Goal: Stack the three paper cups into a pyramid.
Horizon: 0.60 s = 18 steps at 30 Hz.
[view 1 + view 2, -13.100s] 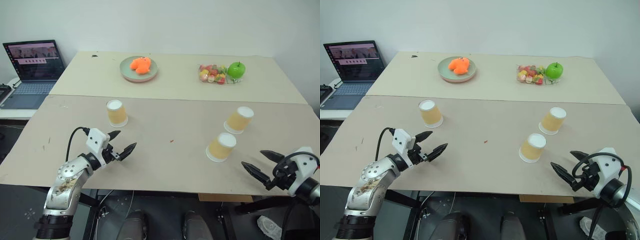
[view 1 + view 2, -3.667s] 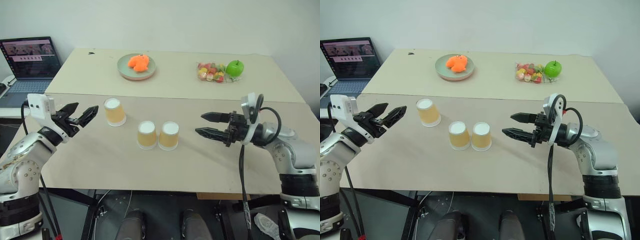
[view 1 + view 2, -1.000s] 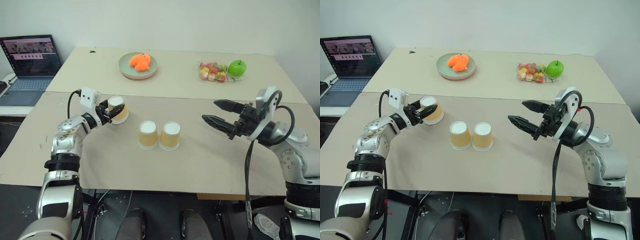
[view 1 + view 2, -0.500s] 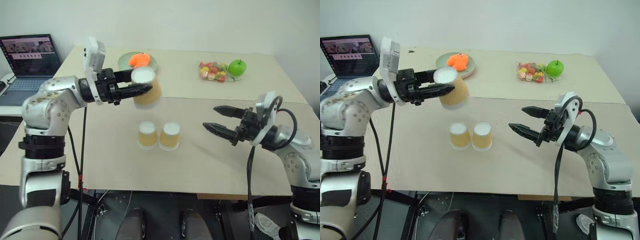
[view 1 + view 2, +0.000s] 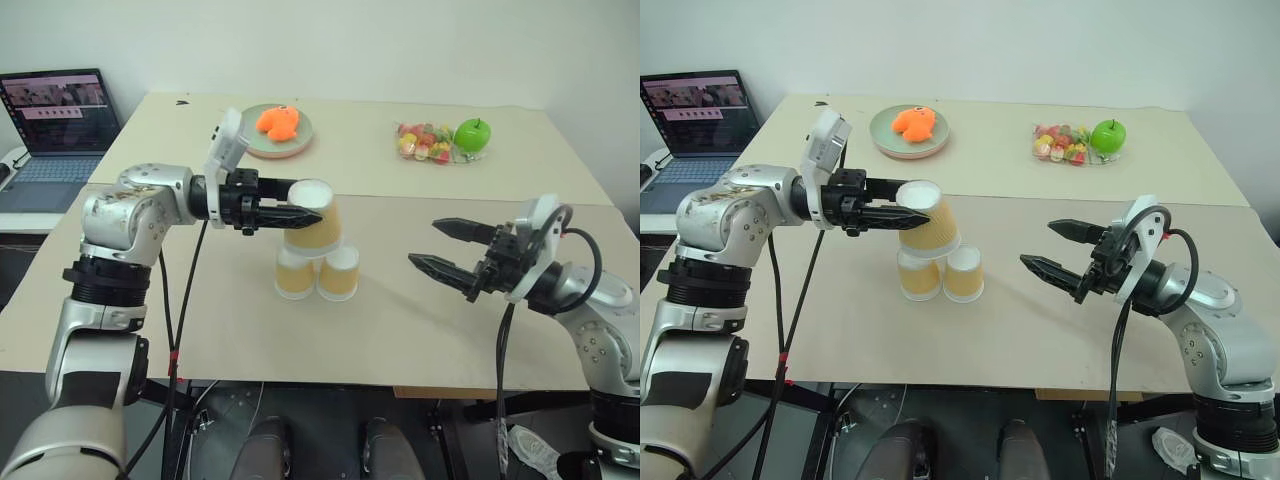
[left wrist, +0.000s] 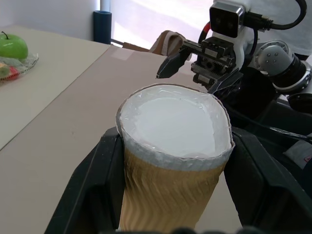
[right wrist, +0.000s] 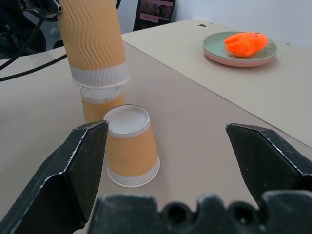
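Observation:
Two tan paper cups stand upside down, side by side, mid-table: one on the left [image 5: 294, 274] and one on the right [image 5: 340, 272]. My left gripper [image 5: 300, 213] is shut on the third cup [image 5: 317, 221], held upside down just above that pair; in the left wrist view this cup [image 6: 170, 161] sits between the fingers [image 6: 100, 185]. My right gripper [image 5: 447, 248] hovers open to the right of the cups, pointing toward them, with nothing between its fingers [image 7: 78, 161]. The right wrist view shows the held cup [image 7: 95, 41] over the left cup [image 7: 100, 103], beside the right cup [image 7: 130, 145].
A green plate [image 5: 262, 146] bearing an orange toy [image 5: 278, 121] sits at the back. A green apple [image 5: 472, 134] and a dish of sweets [image 5: 423, 145] lie at the back right. A laptop [image 5: 55, 118] stands off the table's left side.
My left gripper has carried the third cup from the table's left, up and rightward, and now holds it lower, just above the pair. The right gripper has moved up and inward from the table's front right.

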Available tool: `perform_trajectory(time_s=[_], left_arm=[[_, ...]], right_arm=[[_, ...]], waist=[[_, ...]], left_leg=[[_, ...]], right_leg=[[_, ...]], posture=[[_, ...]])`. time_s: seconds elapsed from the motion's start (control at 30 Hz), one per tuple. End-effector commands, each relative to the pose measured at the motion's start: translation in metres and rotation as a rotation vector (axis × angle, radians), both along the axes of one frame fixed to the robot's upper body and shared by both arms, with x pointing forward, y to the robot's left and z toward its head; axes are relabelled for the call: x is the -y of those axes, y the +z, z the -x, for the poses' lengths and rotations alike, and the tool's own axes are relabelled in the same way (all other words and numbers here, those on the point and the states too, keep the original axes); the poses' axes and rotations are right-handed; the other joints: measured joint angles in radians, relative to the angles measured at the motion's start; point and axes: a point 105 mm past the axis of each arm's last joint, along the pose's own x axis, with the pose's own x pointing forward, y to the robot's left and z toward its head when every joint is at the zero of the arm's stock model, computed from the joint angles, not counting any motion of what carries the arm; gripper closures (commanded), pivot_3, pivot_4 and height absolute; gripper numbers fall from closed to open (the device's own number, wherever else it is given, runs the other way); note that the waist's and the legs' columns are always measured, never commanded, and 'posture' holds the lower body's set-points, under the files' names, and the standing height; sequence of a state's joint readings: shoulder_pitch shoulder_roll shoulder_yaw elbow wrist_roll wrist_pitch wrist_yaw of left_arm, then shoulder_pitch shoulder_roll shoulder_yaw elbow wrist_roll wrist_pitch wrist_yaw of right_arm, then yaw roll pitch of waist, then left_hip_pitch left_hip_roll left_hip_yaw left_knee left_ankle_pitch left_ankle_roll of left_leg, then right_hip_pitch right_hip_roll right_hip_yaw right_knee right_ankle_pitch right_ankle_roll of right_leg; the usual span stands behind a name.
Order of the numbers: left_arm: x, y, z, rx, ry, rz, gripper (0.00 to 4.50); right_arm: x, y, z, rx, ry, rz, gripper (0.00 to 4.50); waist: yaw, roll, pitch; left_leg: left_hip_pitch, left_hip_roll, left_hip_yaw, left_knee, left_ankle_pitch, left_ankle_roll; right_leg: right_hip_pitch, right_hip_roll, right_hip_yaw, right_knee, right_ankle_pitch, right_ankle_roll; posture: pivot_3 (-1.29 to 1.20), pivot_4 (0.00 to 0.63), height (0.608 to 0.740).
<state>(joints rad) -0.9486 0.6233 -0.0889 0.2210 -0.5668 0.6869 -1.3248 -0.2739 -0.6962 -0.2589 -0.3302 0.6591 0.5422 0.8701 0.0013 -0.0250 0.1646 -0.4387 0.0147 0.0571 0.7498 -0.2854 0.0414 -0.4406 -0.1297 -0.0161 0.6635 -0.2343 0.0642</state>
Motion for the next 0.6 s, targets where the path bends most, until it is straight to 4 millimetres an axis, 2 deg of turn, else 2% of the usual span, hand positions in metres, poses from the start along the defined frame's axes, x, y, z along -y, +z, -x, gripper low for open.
perform_trajectory(time_s=[0.03,0.2,0.5,0.57,0.6], left_arm=[[0.0062,0.0053,-0.0012,0.046,-0.023,-0.004,2.06],[0.0113,0.0005,-0.0025,0.038,-0.039,-0.003,2.06],[0.0101,-0.0013,-0.0066,0.023,-0.028,0.012,2.06],[0.0109,0.0001,-0.0094,0.023,-0.015,0.022,1.13],[0.0115,0.001,-0.011,0.018,-0.009,0.031,0.93]], right_arm=[[0.0013,0.0169,0.0061,0.063,0.004,-0.023,0.0],[-0.0031,0.0161,0.0107,0.058,0.027,-0.008,0.0],[0.0018,0.0169,0.0083,0.068,-0.015,-0.008,0.0],[0.0034,0.018,0.0069,0.073,-0.025,-0.011,0.0],[0.0042,0.0183,0.0059,0.074,-0.03,-0.01,0.0]], waist=[[0.001,0.0,0.0],[0.002,0.0,0.0],[0.002,0.0,0.0],[0.002,0.0,0.0],[0.002,0.0,0.0]], left_leg=[[0.0,0.0,0.0,0.0,0.0,0.0],[0.0,0.0,0.0,0.0,0.0,0.0],[0.0,0.0,0.0,0.0,0.0,0.0],[0.0,0.0,0.0,0.0,0.0,0.0],[0.0,0.0,0.0,0.0,0.0,0.0]], right_leg=[[0.0,0.0,0.0,0.0,0.0,0.0],[0.0,0.0,0.0,0.0,0.0,0.0],[0.0,0.0,0.0,0.0,0.0,0.0],[0.0,0.0,0.0,0.0,0.0,0.0],[0.0,0.0,0.0,0.0,0.0,0.0]], posture=[[0.0,0.15,0.676],[0.0,0.15,0.676],[0.0,0.15,0.676],[0.0,0.15,0.676],[0.0,0.15,0.676]])
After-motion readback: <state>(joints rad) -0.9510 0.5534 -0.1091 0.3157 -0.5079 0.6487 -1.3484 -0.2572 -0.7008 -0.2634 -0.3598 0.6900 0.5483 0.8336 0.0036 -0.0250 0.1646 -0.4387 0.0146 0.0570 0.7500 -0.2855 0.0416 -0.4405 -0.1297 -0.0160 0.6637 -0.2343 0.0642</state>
